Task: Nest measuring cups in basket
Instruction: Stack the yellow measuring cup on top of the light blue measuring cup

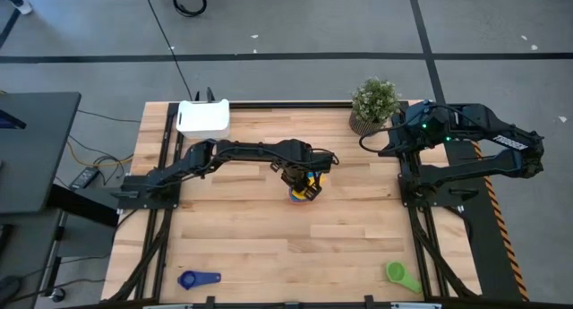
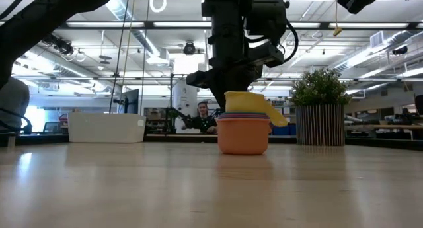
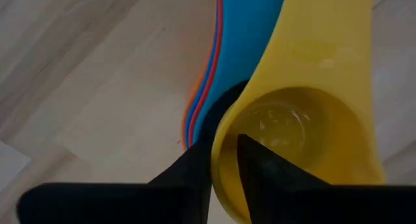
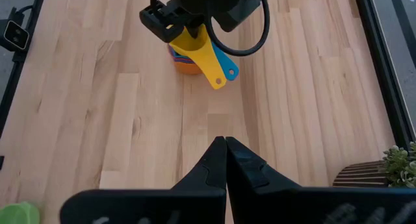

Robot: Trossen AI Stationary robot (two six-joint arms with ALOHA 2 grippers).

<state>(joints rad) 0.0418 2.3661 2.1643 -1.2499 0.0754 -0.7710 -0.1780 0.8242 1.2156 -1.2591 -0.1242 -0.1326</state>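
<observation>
While straddling rim of yellow cup [image 3: 305, 120], left gripper [image 3: 224, 165] fingers slightly apart, mid-table atop nested stack [image 2: 243, 130]. Right gripper [image 4: 225, 160] pinched together, parked nr plant [image 1: 373, 103]. Blue cup [image 1: 198, 278], green cup [image 1: 401, 275] loose at front edge; basket [image 1: 203, 117] at far edge, apart from stack.

The left gripper [image 1: 302, 185] and its arm hang over the cup stack [image 1: 301, 194] at mid-table, blocking it from above. The basket [image 1: 203, 117] and plant pot [image 1: 373, 106] stand along the far edge. Open wood lies between the stack and the near corners (blue cup [image 1: 198, 279], green cup [image 1: 401, 276]).
</observation>
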